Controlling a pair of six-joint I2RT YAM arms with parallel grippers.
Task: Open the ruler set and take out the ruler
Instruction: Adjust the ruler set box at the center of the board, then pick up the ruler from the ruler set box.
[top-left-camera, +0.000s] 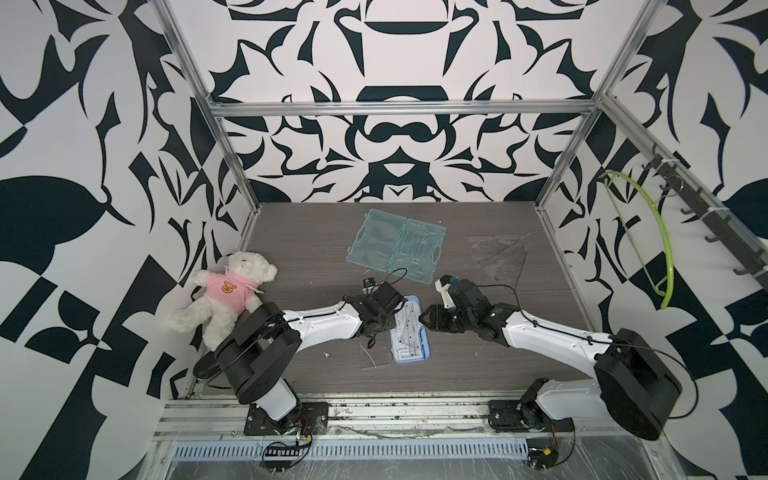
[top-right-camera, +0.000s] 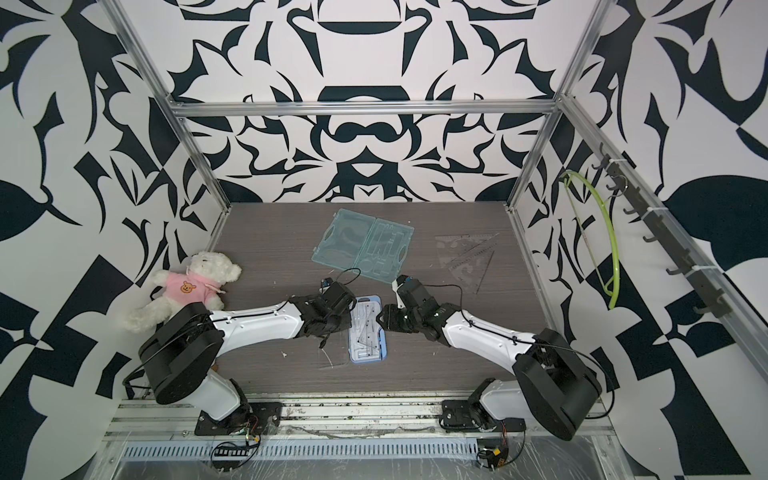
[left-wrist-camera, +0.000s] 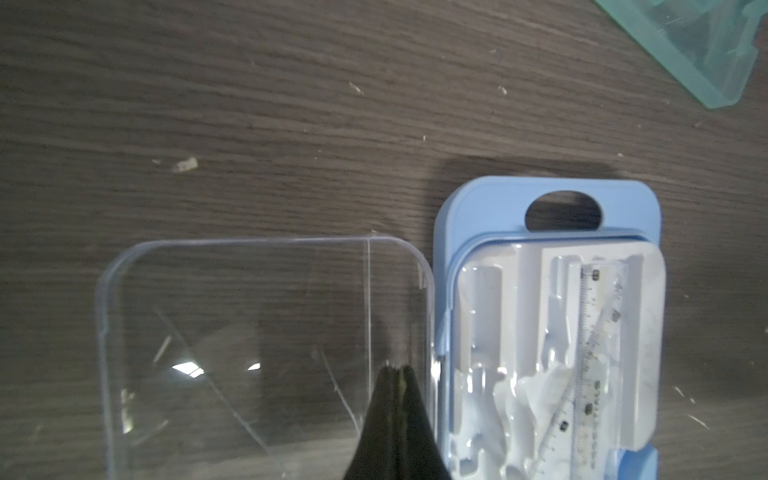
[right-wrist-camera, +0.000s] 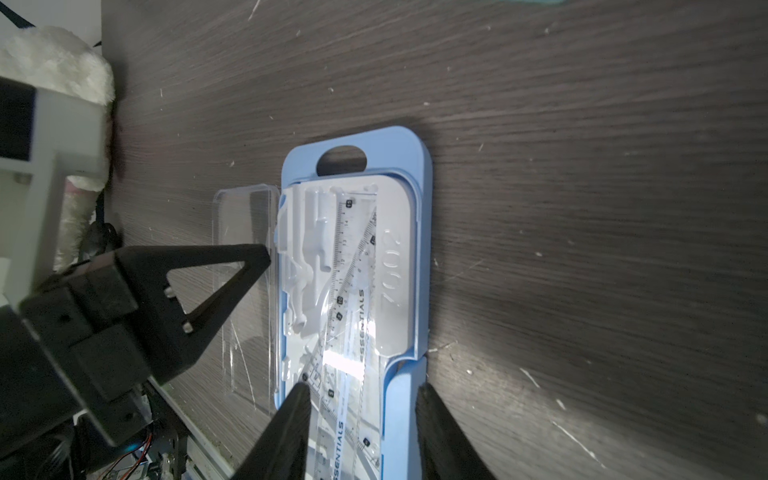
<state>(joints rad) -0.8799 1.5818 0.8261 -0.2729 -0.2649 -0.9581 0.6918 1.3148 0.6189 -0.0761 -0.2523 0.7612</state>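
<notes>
The ruler set is a blue case lying at the table's middle front, between both arms. Its clear lid is swung open to the left. A clear ruler lies in the white insert with a set square. My left gripper is shut, its tips over the lid near the hinge; whether it touches the lid I cannot tell. My right gripper is open, its fingers either side of the case's near end, above the ruler.
An open teal case lies further back. Clear set squares rest at the back right. A teddy bear in a pink shirt sits against the left wall. A green hanger hangs on the right wall's hook rail.
</notes>
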